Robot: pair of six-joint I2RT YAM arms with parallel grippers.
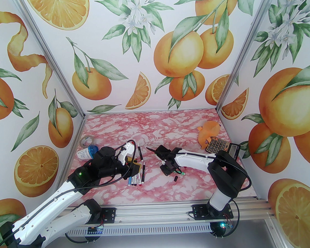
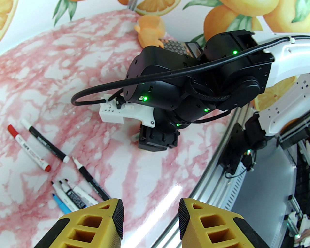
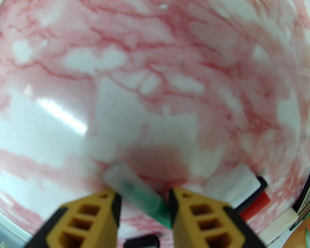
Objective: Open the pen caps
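While the left gripper (image 2: 151,208) holds its jaws partly open on nothing, the pens (image 2: 77,196) lying off to their left, the right gripper (image 3: 145,196) also stands apart, a blurred green pen (image 3: 135,191) slanting across its gap, a black cap (image 3: 141,242) just wristward.

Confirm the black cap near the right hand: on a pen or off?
Off. The black cap lies loose on the table, apart from the green pen.

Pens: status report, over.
Left gripper open, empty. Right gripper straddling green pen, grip unconfirmed. Loose black cap lies just beside it. Other pens grouped further left.
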